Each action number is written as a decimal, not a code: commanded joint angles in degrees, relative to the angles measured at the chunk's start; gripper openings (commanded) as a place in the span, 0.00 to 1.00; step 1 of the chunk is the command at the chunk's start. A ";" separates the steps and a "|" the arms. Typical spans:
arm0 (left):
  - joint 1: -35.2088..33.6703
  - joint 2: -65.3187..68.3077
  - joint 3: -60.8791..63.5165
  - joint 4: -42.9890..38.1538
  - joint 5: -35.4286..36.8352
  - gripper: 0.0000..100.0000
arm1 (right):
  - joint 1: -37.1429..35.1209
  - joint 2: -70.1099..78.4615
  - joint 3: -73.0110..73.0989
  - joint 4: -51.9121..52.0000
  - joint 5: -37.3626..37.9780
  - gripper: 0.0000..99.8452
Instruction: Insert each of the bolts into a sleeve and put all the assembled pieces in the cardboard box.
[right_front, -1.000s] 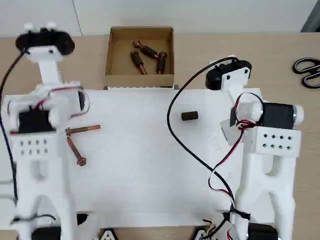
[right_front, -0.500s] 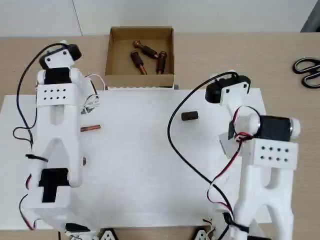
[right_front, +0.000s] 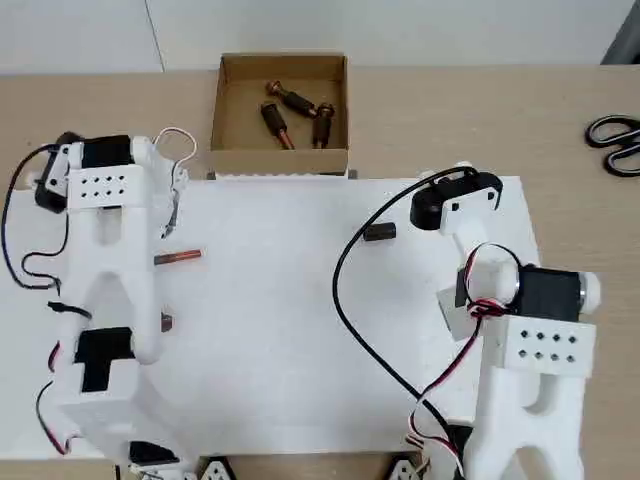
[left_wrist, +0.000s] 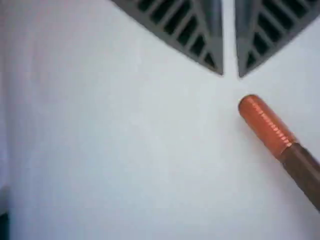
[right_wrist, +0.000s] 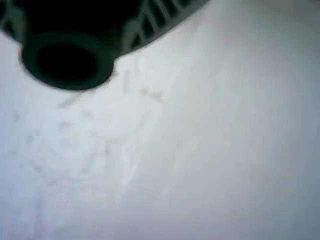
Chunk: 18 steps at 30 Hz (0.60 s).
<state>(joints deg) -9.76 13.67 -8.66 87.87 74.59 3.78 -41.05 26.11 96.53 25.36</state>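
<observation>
The left arm had swung in over the copper-coloured threaded bolt on the white foam sheet. Its left gripper hung nearly closed and empty just beside the bolt, so a pickup looked likely. The right gripper sat to the right of the short black cylindrical sleeve; I couldn't tell its grip.

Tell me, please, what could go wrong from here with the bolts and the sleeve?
1. The left gripper has its jaws nearly together, with the bolt beside them, not between; lowering could set it rolling.
2. The sleeve lies on its side on the white board; an off-centre touch may roll it away.
3. A second bolt lies mostly under the left arm, which might sweep it.
</observation>
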 joint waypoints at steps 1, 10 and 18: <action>-1.67 2.37 -2.15 -0.88 2.29 0.01 | 0.48 -1.36 -0.18 -0.66 -0.26 0.00; -2.73 7.03 -2.15 -1.05 2.29 0.09 | 0.48 -1.36 -0.18 -0.48 -0.53 0.00; -3.16 7.12 -2.07 -0.79 2.20 0.15 | 0.48 -0.92 -0.09 -0.75 -0.26 0.00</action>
<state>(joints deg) -12.22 21.14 -8.66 87.69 76.62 3.78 -41.05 26.37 96.53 25.36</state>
